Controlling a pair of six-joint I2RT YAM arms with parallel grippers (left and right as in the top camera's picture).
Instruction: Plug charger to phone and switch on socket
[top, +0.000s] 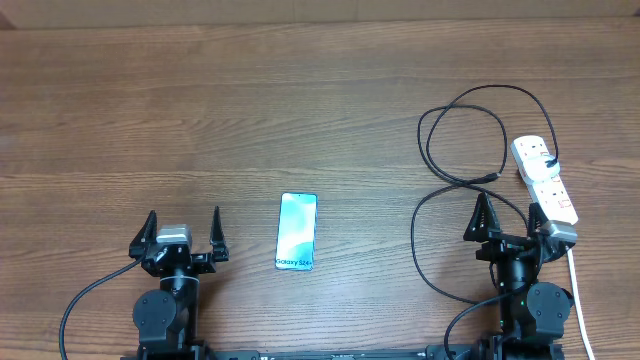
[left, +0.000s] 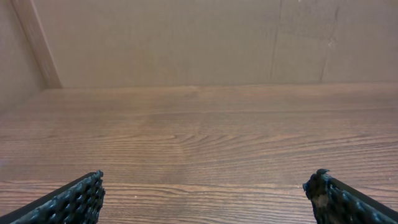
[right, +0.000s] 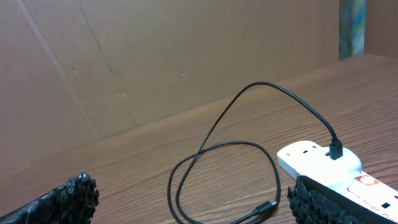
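Note:
The phone (top: 297, 231) lies flat near the table's front middle, its light blue screen lit. The charger (top: 470, 135) is a thin black cable in loose loops at the right, one end plugged into the socket (top: 545, 178), a white power strip. Its small plug tip (top: 491, 177) lies free on the wood; it also shows in the right wrist view (right: 266, 206) beside the socket (right: 320, 160). My left gripper (top: 182, 232) is open and empty, left of the phone. My right gripper (top: 512, 216) is open and empty, just in front of the cable loops.
The wooden table (top: 250, 110) is backed by a brown cardboard wall (left: 186, 37). The power strip's white cord (top: 577, 290) runs toward the front right edge past my right arm.

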